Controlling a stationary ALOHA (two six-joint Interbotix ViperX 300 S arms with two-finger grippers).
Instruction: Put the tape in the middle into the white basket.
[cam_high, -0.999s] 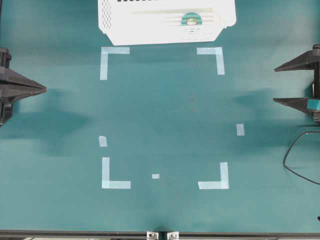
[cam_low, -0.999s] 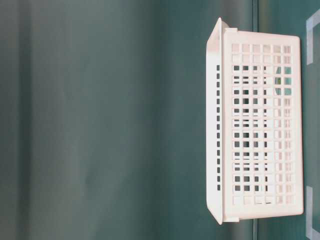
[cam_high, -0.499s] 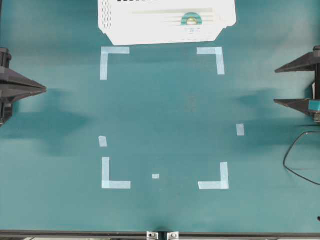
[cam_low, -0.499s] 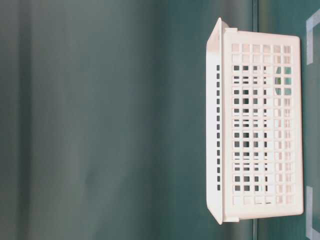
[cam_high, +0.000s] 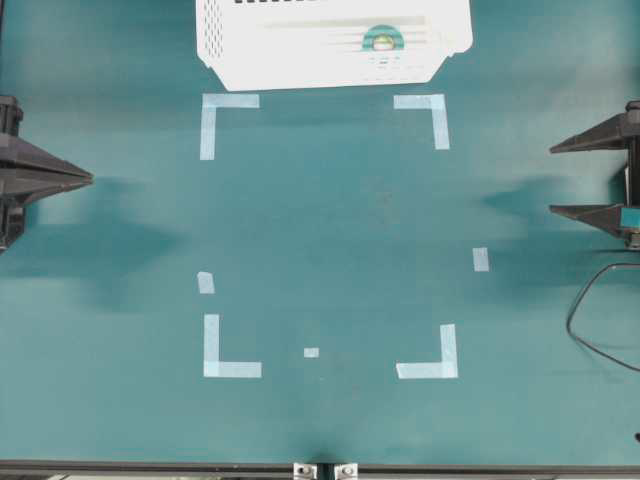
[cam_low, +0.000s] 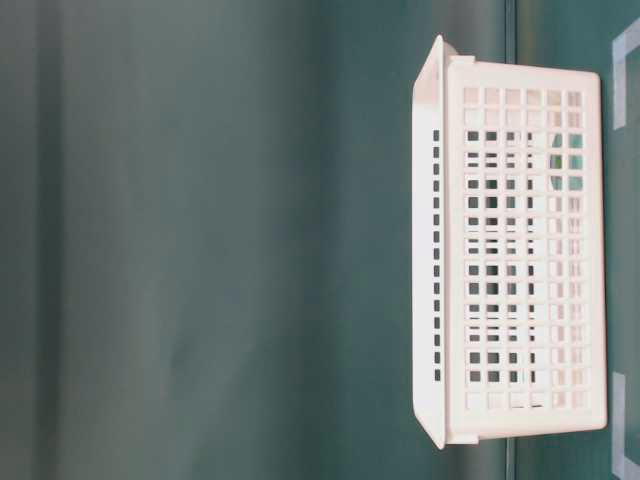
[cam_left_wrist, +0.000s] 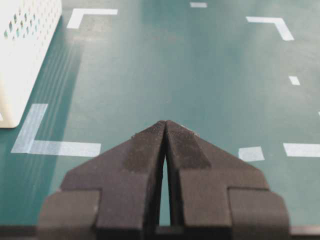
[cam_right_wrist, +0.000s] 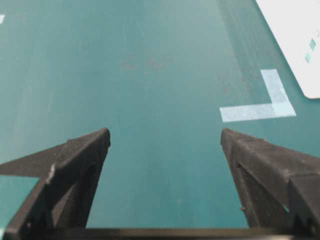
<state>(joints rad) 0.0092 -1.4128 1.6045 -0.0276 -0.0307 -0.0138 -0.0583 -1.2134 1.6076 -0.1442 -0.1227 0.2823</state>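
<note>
Tape (cam_high: 381, 39), a small light-teal roll with a cream core, lies inside the white basket (cam_high: 300, 65), toward its right end, seen from overhead. This perforated basket sits at the far edge of the green table (cam_high: 330, 230), just beyond pale-blue corner marks (cam_high: 216, 112) that outline a bare rectangle. At the left edge of the overhead view, the left gripper (cam_left_wrist: 165, 127) points inward with its two black fingers pressed together, holding nothing. At the right edge, the right gripper (cam_right_wrist: 165, 137) has its fingers spread wide apart, with only bare table between them. Both grippers sit well apart from the basket.
</note>
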